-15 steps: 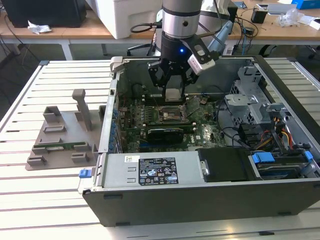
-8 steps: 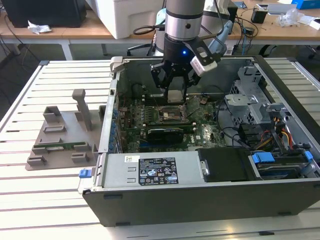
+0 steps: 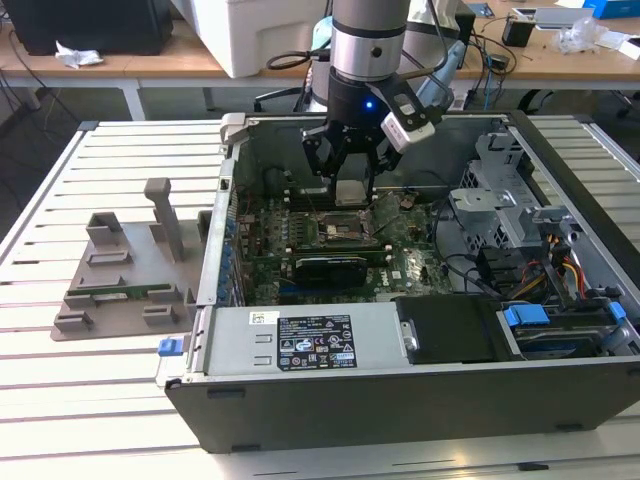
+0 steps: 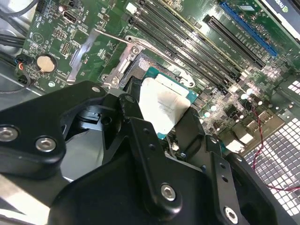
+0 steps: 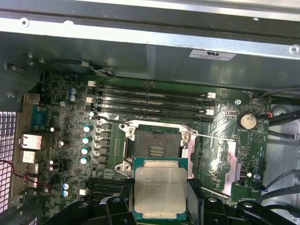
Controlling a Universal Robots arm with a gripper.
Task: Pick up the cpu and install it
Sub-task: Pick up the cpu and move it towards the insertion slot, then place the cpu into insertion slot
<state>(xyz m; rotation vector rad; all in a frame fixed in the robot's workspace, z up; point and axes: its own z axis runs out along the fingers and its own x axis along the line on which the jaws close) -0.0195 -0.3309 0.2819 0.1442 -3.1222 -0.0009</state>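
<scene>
Holding cpu point(image 5: 160, 192) in gripper point(image 5: 160, 210): narrowed onto two opposite sides of the chip, metal lid up, pkg flat. Prob. gripped that way to keep the contact side off everything and level w/ the board. Same grip in second wrist view: black fingers point(image 4: 133, 117) flanking cpu point(image 4: 164, 105), pinching at the green rim, not pressing on the lid. Per exterior view, hanging inside computer case point(image 3: 400, 400), gripper point(image 3: 352, 192) low over motherboard point(image 3: 400, 265), just above socket point(image 3: 345, 228). Not seated yet, going by first wrist view: leaves socket point(image 5: 158, 147) bare w/ contact field exposed, cpu sitting on the gripper side of the opening and overlapping its nearer edge. Can't tell how much of that offset is just camera angle. Found load plate point(image 4: 89, 51) swung open and lying off to one side of the socket frame, presumably so the opening is free for a straight drop from above. Running alongside the socket: mem slots point(image 5: 150, 101), close enough to matter for finger clearance. Parked on slatted table point(image 3: 60, 380) at exterior view's left of the case: grey fixture tray point(image 3: 125, 275), well apart from the arm, likely a parts holder. Risk call: fragile contacts + keyed orientation, hence the flat, edge-only hold.
</scene>
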